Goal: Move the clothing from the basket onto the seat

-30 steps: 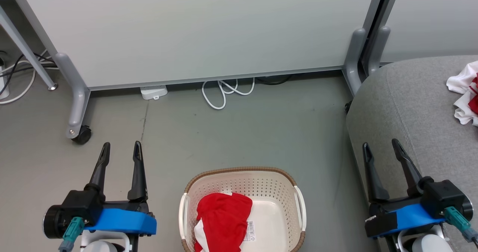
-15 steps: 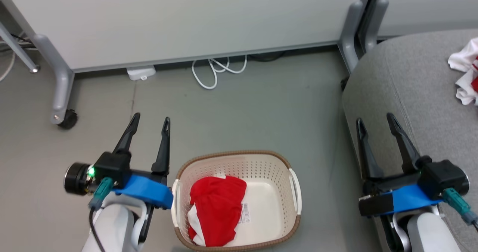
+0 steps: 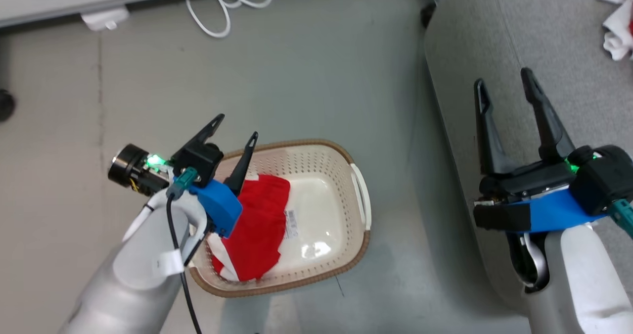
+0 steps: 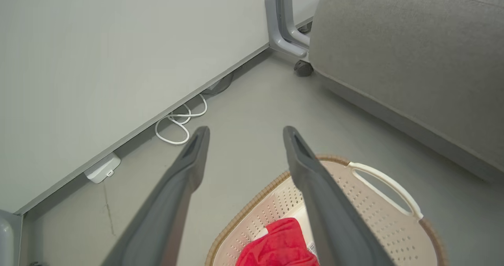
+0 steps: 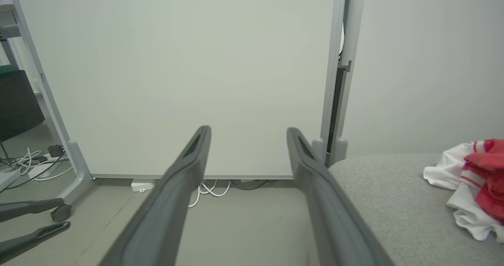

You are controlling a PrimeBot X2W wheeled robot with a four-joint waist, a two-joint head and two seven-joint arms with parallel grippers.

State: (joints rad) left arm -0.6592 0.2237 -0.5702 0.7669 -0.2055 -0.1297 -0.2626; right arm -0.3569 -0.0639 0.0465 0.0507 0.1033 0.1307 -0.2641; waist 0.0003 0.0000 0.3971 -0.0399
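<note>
The clothing (image 3: 257, 225): a red-and-white heap (image 5: 472, 179) on the seat (image 3: 494, 37), a red piece (image 4: 275, 250) inside the basket (image 3: 296, 143). Our left gripper (image 3: 237, 126) hovers wide open, empty, at the basket's rim; our right gripper (image 3: 502, 76) likewise over the seat's edge.

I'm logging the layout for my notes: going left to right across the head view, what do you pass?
Left hand, barcode sticker, white basket handle, right hand, white-and-red garment lying on the seat.

red clothing (image 3: 257, 220), cream basket (image 3: 326, 175), grey seat (image 3: 499, 37)
</note>
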